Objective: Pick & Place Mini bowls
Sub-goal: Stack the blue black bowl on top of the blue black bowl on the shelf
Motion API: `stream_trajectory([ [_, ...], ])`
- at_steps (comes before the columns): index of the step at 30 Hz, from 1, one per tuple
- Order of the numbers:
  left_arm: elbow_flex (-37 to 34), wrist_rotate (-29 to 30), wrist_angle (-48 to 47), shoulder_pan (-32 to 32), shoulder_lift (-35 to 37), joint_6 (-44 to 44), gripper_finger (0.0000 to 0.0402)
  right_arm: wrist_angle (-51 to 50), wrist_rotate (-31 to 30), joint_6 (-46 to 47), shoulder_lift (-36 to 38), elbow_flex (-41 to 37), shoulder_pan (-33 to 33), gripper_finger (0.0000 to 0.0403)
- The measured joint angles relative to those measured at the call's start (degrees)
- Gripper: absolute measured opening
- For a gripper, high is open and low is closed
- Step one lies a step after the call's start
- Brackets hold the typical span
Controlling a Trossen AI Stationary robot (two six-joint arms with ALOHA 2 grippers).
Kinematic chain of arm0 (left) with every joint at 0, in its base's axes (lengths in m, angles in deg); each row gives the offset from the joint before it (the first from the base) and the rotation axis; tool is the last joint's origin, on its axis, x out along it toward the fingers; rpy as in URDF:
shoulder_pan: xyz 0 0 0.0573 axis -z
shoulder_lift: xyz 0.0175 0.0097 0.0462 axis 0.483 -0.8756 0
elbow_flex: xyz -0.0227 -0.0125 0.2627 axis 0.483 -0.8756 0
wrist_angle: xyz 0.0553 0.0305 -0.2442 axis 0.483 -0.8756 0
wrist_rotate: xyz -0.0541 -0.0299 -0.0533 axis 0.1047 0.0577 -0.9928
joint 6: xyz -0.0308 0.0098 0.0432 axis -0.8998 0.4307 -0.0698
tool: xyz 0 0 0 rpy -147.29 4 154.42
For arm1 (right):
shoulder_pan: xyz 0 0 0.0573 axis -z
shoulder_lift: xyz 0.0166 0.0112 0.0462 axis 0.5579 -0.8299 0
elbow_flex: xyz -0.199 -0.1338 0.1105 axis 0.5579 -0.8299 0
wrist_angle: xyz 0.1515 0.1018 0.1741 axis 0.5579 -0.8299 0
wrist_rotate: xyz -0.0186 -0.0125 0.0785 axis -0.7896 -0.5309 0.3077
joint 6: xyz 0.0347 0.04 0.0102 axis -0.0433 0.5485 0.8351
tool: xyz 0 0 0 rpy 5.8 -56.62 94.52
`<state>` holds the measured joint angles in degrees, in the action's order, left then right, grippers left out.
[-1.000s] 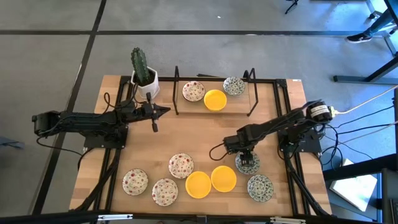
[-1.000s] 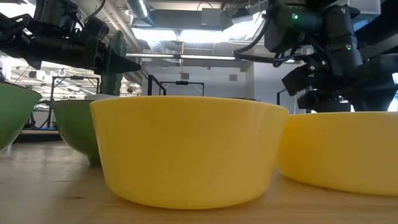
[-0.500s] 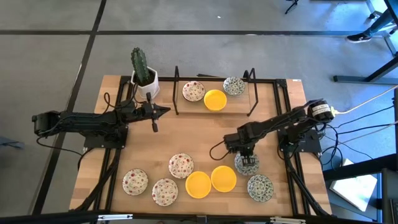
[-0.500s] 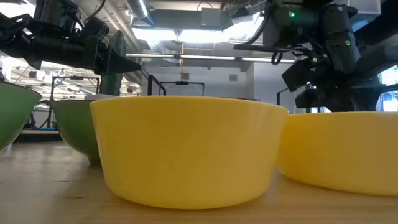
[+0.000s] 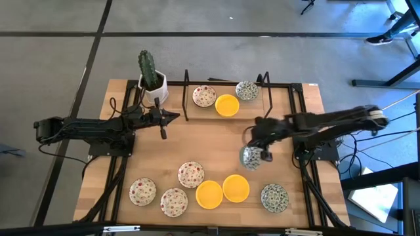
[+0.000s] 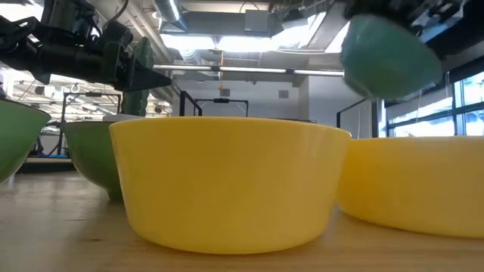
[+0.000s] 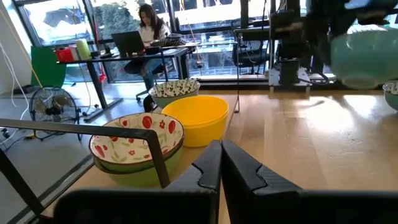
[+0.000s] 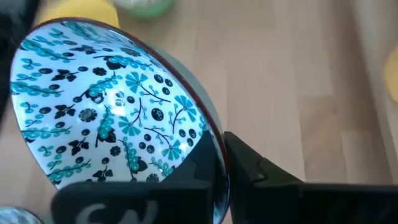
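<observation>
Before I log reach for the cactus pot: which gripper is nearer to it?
Left. The left gripper, shut, sits just beside the cactus pot; the right gripper holds a blue-patterned bowl far across the table.

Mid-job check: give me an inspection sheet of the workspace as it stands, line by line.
Surface: wooden table, bare at centre.
Job's things: green-blue patterned mini bowl lifted; six bowls along the near edge, among them two plain yellow mini bowls; three in the black wire rack.
Clutter: cactus in a white pot.
Grippers: right hand shut on the patterned bowl's rim; left hand shut, empty, beside the rack.
Cables: bundle by the right arm's base.
Surroundings: seated person at a desk.
</observation>
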<state>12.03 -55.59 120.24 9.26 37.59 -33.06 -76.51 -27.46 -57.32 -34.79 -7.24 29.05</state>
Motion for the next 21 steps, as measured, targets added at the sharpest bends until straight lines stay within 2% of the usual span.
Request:
stream_trajectory([
  [6, 0.0, 0.0, -0.6, 0.0, 0.0, 0.0, 0.0007, 8.2, -0.3, 8.6, 15.8, -13.9, 0.9, 0.0014],
  [11, 0.0, 0.0, -0.6, 0.0, 0.0, 0.0, 0.0007, 16.2, -0.1, 13.0, 25.2, -23.5, 0.9, 0.0014],
  [17, 0.0, 0.0, -0.6, 0.0, 0.0, 0.0, 0.0005, 18.2, -1.8, 14.6, 30.3, -28.1, 0.9, 0.0014],
  [21, 0.0, 0.0, -0.6, 0.0, 0.0, 0.0, 0.0008, 19.6, -3.9, 13.7, 30.8, -27.6, 1.0, 0.0014],
])
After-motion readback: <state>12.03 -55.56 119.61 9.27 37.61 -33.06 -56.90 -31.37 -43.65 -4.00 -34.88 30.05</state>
